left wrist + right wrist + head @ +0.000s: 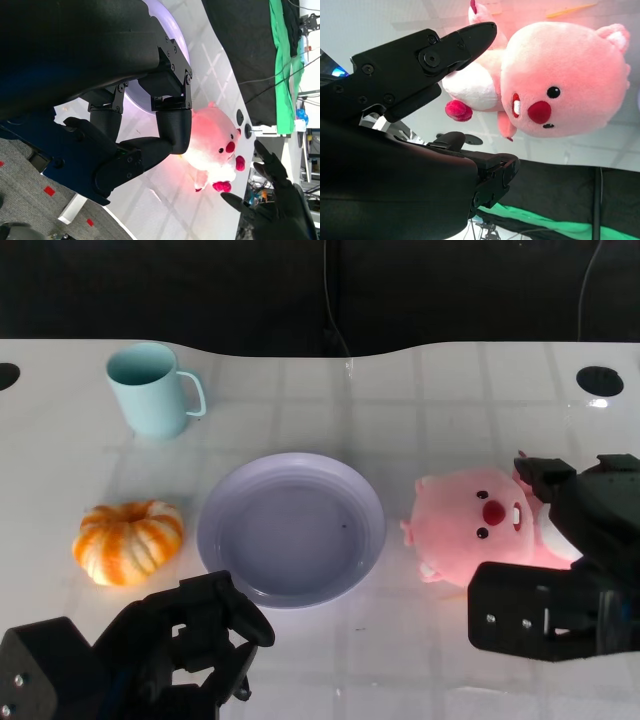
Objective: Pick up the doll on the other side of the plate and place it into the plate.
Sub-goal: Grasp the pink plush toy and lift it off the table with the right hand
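Doll (478,527) — pink, unlabelled — lies beside the plate (290,528), right hand (570,565) spread around it, not gripping.

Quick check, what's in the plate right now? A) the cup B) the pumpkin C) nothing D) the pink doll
C: the plate shows only its bare lavender surface; the pink doll lies on the table beside it, by the right hand, and the pumpkin and cup also stand outside it.

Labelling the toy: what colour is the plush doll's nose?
Red nose on the pink plush doll; right wrist view.
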Action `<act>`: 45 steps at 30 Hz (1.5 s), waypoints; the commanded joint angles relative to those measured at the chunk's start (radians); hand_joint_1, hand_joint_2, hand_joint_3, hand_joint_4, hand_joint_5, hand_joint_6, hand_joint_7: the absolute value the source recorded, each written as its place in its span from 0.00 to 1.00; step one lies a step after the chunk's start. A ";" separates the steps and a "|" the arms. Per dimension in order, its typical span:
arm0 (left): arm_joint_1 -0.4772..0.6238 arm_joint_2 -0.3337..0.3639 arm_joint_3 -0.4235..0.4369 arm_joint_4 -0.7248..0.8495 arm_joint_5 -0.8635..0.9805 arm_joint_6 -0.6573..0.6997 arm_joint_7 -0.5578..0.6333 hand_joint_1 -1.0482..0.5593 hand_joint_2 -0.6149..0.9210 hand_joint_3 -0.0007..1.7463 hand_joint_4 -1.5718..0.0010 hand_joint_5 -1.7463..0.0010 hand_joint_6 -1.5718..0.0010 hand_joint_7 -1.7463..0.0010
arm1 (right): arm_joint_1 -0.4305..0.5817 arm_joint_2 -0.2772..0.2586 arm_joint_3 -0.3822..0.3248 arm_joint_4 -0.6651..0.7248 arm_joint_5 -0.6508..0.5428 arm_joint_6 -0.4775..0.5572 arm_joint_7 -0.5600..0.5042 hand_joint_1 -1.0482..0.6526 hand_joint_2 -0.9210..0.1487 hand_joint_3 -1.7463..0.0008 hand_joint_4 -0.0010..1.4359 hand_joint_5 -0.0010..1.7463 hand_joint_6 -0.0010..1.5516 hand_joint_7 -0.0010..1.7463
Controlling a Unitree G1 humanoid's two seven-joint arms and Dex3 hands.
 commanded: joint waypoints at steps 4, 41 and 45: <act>0.001 0.009 0.007 0.000 0.003 -0.012 0.002 0.44 0.79 0.58 0.63 0.00 0.55 0.22 | -0.063 0.005 0.028 0.106 -0.002 0.035 -0.026 0.32 0.18 1.00 0.00 0.32 0.11 0.02; 0.013 0.010 0.007 -0.025 -0.003 -0.008 0.003 0.43 0.80 0.57 0.63 0.00 0.54 0.23 | -0.407 0.120 0.173 0.883 0.322 0.004 -0.148 0.21 0.01 1.00 0.20 0.07 0.19 0.01; 0.015 0.007 0.004 -0.033 -0.004 -0.003 0.006 0.43 0.80 0.58 0.63 0.00 0.55 0.23 | -0.464 0.145 0.190 1.024 0.362 -0.013 -0.155 0.26 0.01 1.00 0.21 0.05 0.21 0.01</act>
